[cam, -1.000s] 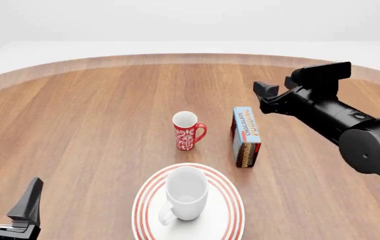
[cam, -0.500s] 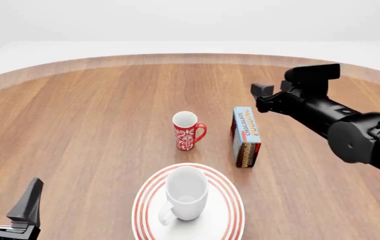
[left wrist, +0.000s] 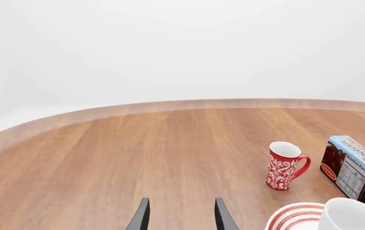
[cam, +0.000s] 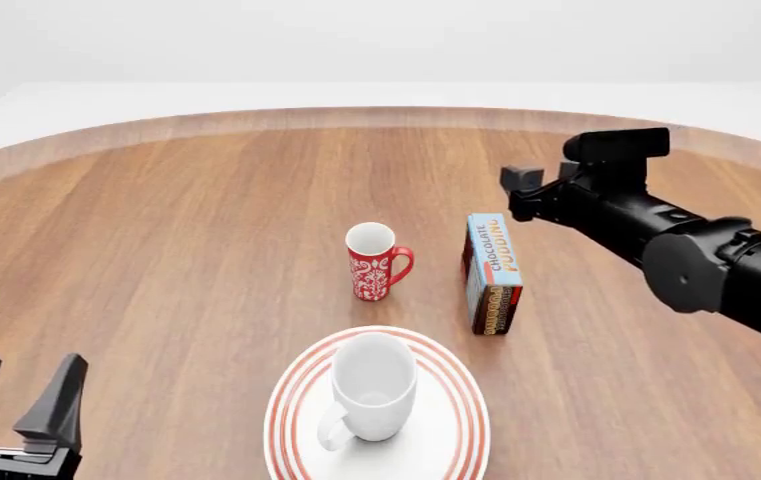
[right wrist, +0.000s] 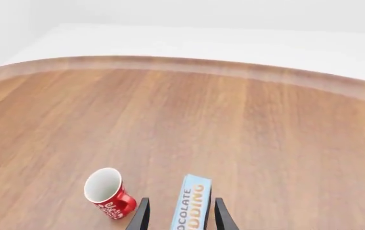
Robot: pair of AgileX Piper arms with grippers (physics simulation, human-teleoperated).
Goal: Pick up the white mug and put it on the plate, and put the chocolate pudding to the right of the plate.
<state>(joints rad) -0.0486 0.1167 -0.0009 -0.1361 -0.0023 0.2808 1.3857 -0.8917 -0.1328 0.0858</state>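
The white mug [cam: 373,383] stands upright on the plate [cam: 464,403] at the near middle of the table, handle toward the front left; both also show in the left wrist view, mug [left wrist: 353,215] on plate [left wrist: 289,218]. The chocolate pudding [cam: 492,272] stands on edge just beyond the plate's right side. My right gripper [cam: 519,192] hovers open above and a little behind the box's far end; in its wrist view the box [right wrist: 192,206] lies between the fingers [right wrist: 142,214]. My left gripper [cam: 20,398] is open and empty at the near left corner.
A slim red mug with white pattern [cam: 376,262] stands left of the pudding box, beyond the plate, handle pointing at the box. The round wooden table's far edge [cam: 380,115] curves across the back.
My right arm has shifted slightly left and lower, closer over the pudding box's far end. The left gripper, both mugs, plate and box have stayed put.
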